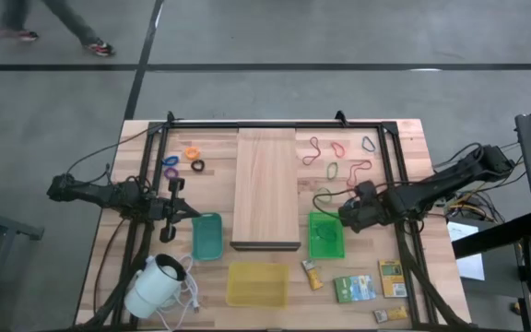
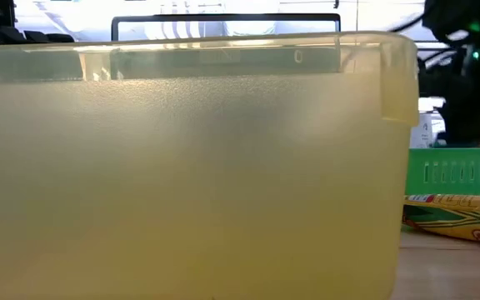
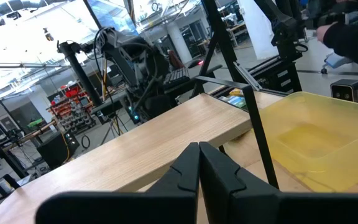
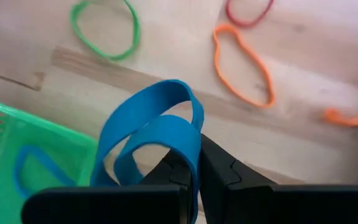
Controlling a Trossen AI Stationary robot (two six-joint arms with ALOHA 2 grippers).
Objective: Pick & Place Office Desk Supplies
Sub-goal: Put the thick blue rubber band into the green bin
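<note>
1. We see the right gripper (image 4: 194,171) clenched on a wide blue rubber band (image 4: 154,140), lifted just beside the bright green slotted plastic bin (image 4: 17,168).
2. Another blue band (image 4: 36,168) seems to lie inside that bin, though the wall blurs it.
3. Thin green loop (image 4: 104,31) and orange loop (image 4: 244,65) lie loose on the pale wooden tabletop (image 4: 166,74).
4. The left gripper (image 3: 199,168), jaws pressed together and empty, hangs near the long pale wooden board (image 3: 135,155), with the translucent yellow plastic bin (image 3: 319,134) close by.

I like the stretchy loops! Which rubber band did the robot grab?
The blue rubber band, pinched in the right end effector. The green and orange ones lie loose on the table.
</note>
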